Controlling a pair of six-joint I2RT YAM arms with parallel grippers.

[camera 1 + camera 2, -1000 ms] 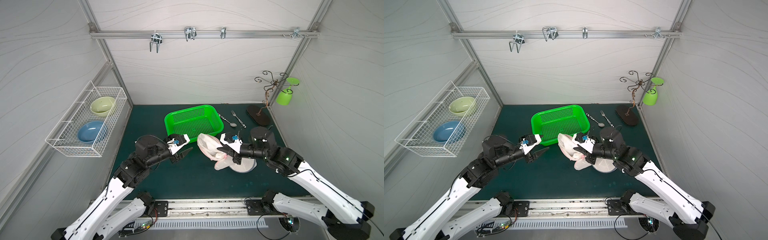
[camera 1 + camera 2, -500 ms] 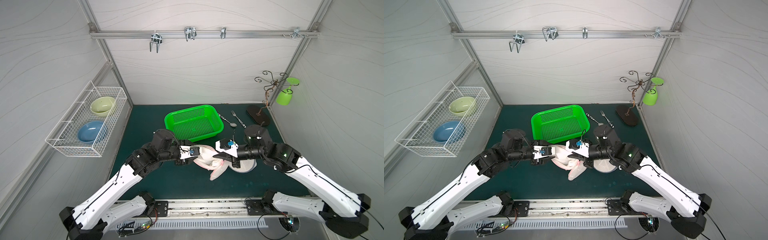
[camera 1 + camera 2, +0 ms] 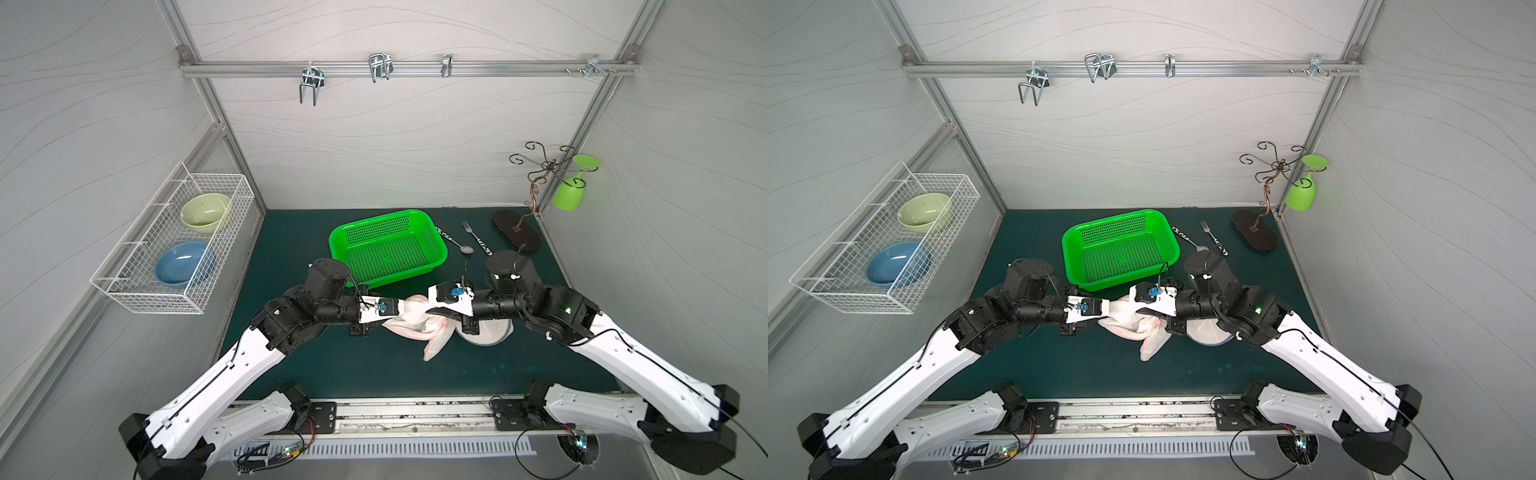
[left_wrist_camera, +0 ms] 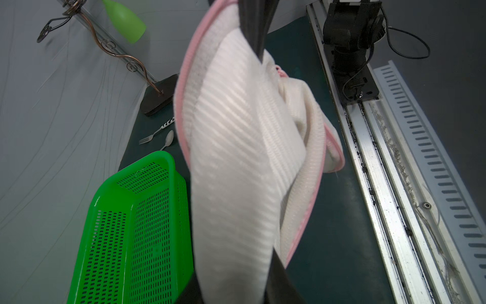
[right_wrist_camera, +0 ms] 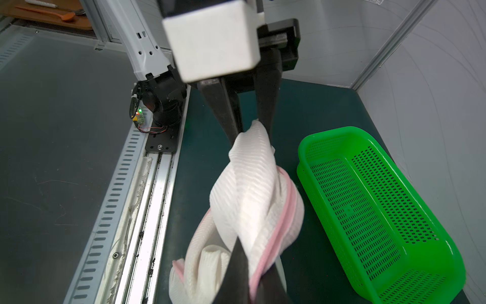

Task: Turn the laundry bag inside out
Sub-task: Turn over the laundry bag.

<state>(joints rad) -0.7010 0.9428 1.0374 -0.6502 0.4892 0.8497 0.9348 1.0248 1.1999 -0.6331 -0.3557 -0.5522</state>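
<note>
Left fingers (image 5: 266, 105) on laundry bag (image 5: 249, 189), clearest in right wrist view

Left arm swung in from the desk's left side to the middle. Left gripper (image 3: 402, 309) was open and clear of the laundry bag (image 3: 417, 322) a second ago. It reached the bag's free end and its fingers (image 5: 266, 105) closed on the mesh. Right gripper (image 3: 430, 312) shifted slightly toward the desk's front edge and left side, taking the bag along. Bag went from a loose bunch hanging off one gripper to a twisted roll strung between both. One flap (image 3: 434, 349) dropped toward the front edge.
</note>
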